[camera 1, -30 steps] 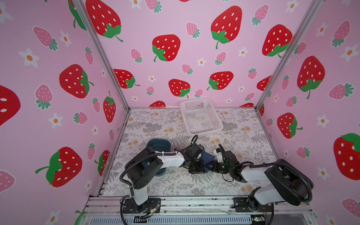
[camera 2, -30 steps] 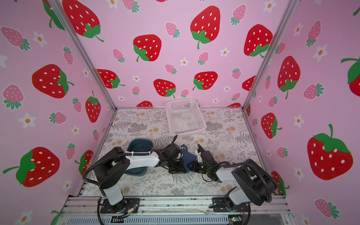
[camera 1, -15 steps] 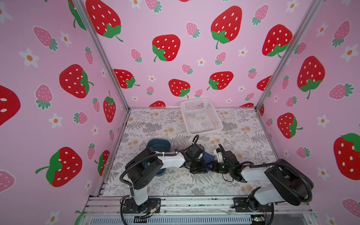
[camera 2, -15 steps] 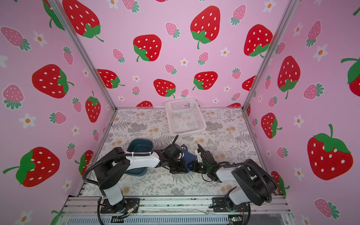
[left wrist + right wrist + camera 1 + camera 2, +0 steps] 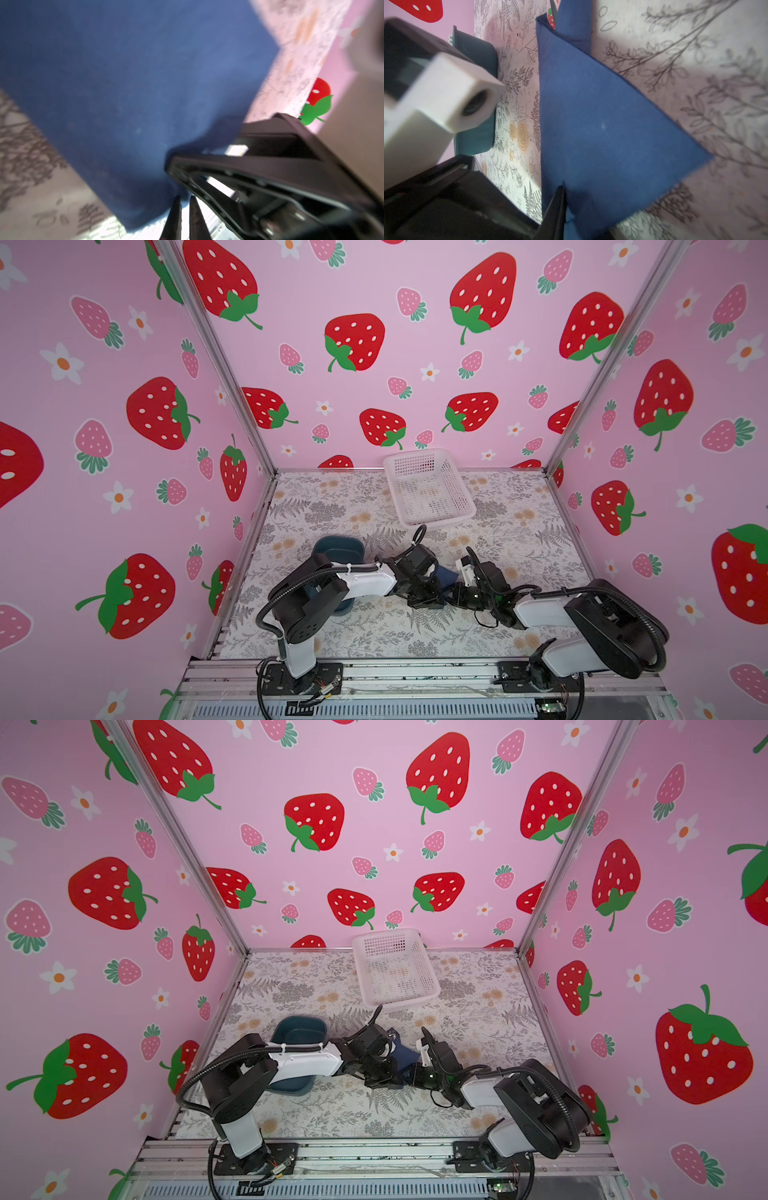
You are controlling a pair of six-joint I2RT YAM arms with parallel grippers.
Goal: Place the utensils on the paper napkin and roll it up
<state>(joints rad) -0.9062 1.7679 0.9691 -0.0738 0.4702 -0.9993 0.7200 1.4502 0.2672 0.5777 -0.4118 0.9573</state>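
Table: a floral cloth (image 5: 374,635) runs under both arms and out past the pincers.
Left pincer (image 5: 184,200): low over the cloth. Its two dark tips are pressed almost together at the near edge of the paper napkin (image 5: 135,83). I cannot tell whether any paper sits between them.
Right pincer (image 5: 566,200): close beside the left one, nipping the napkin's near corner. One finger (image 5: 558,204) shows against the sheet's edge; the other is hidden behind the paper.
Paper napkin: dark blue, folded into a wedge. It lies on the cloth from the pincers' tips outward. In both top views it shows between the two wrists (image 5: 448,576) (image 5: 405,1054).
Utensils (image 5: 551,15): a shiny sliver mirroring a strawberry pokes from the fold at the end farthest from the right pincer. The rest is hidden.
Tray (image 5: 338,545): teal, on the left pincer's outer side, partly under the left arm and apart from the napkin.
Basket (image 5: 415,464): white and perforated, well beyond both pincers, by the back wall.
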